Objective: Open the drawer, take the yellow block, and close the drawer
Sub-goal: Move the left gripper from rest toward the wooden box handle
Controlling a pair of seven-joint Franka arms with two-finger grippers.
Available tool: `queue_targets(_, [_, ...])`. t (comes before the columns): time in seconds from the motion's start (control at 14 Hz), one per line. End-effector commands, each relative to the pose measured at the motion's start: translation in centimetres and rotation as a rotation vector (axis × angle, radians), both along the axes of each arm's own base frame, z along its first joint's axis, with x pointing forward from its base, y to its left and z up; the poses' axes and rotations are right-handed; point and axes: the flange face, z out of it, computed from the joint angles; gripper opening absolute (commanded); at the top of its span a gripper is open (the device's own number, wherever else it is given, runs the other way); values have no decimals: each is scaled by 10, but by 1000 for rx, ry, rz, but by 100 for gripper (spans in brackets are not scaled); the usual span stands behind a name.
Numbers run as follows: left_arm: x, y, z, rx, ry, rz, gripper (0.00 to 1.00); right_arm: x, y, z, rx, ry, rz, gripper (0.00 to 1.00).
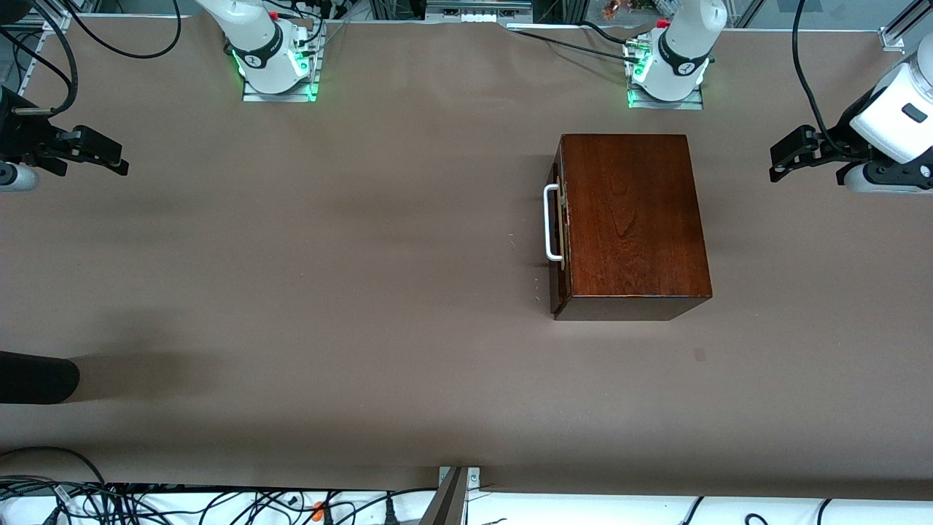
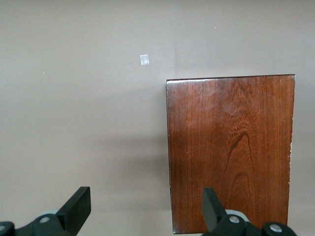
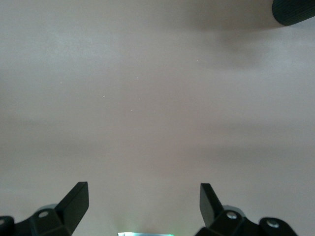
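Two claws, both spread and empty. Left claw [image 1: 783, 157] hangs over the tabletop [image 1: 364, 292] at the left arm's end, just beside the wooden box [image 1: 630, 219]. Right claw [image 1: 98, 153] waits over the right arm's end, well apart from it. Drawer [image 1: 560, 226] shut; white handle [image 1: 552, 222] faces the right arm's end. Yellow block not visible, presumably inside. Judgement: straddle the bar mid-span, pinch squarely, pull straight along the slide; a second claw may need to brace the box.
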Motion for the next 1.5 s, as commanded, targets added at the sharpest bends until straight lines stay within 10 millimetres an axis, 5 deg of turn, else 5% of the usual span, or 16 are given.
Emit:
queue_targets(0.0, [-5,-2,7,-24,-4,-2,100,2,-3,5,2,6,10,100])
queue_targets(0.5, [-4,-6,8,-41,-3,29,100,2,-3,5,2,6,10,100])
queue_targets(0.71, [-7,-32,6,-66,5,21,100,2,-3,5,3,6,10,100])
queue_targets(1.0, [-23,-131,-3,-41,23,34,100,2,-3,5,2,6,10,100])
queue_targets(1.43, [-81,-298,-32,45,13,22,100,2,-2,4,3,7,13,100])
